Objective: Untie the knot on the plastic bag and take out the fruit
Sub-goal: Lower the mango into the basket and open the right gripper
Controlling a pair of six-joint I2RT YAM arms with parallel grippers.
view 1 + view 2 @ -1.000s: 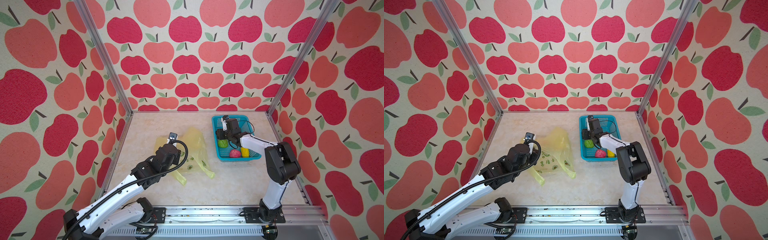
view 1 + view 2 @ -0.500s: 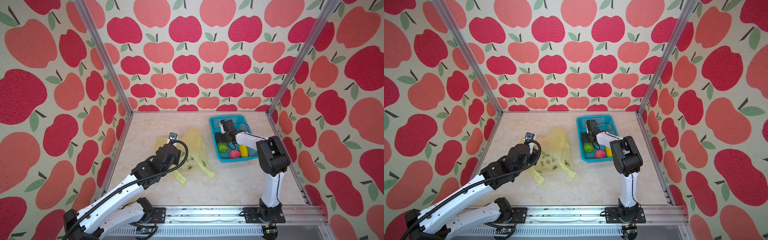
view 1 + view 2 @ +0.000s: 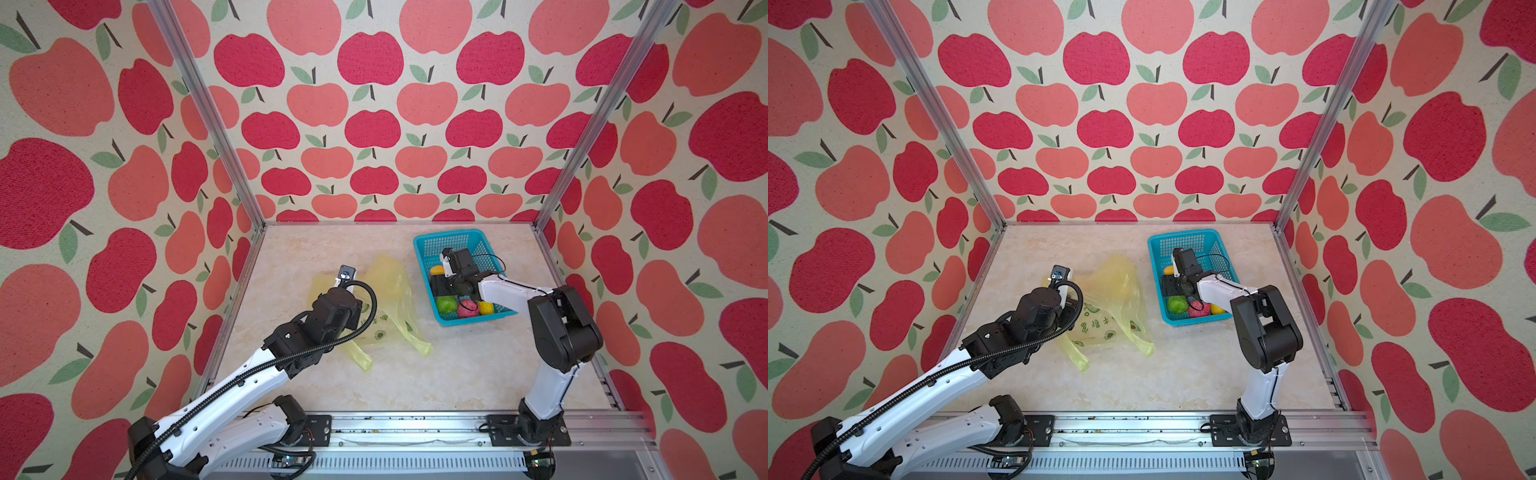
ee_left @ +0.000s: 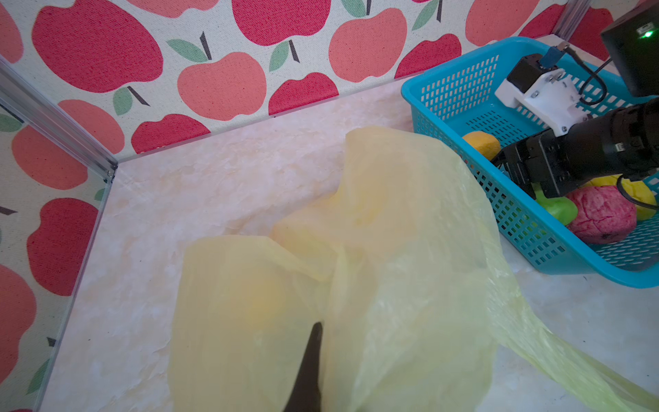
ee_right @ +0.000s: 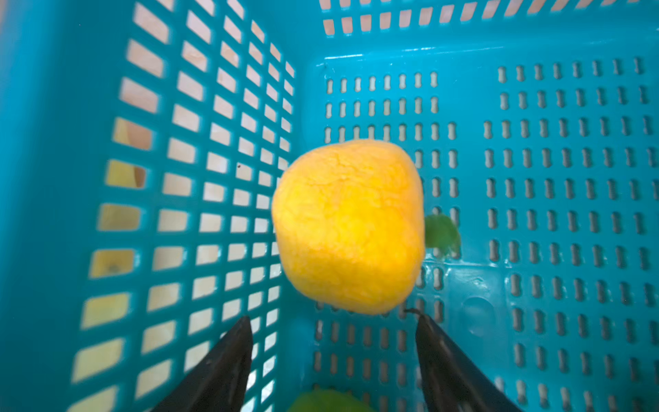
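The plastic bag (image 3: 390, 286) (image 3: 1113, 286) lies crumpled on the table's middle, its two handles spread loose toward the front; the knot does not show. My left gripper (image 3: 348, 286) is shut on the plastic bag (image 4: 410, 249), which drapes over its dark finger (image 4: 313, 356). My right gripper (image 5: 333, 330) (image 3: 442, 286) is open inside the teal basket (image 3: 453, 241), holding nothing. A yellow-orange fruit (image 5: 347, 228) (image 3: 436, 270) lies free just beyond its fingertips. Green (image 3: 446, 305), pink (image 3: 467, 307) and yellow (image 3: 485, 307) fruit sit at the basket's front end.
Apple-print walls and aluminium posts (image 3: 208, 120) close in the table on three sides. The basket (image 3: 1183, 241) stands at the back right, close to the right wall. A metal rail (image 3: 415, 428) with both arm bases runs along the front edge.
The right arm's elbow swung left, then back to the right, while its gripper stayed in the basket with jaws a little wider. Left arm and bag have not moved.
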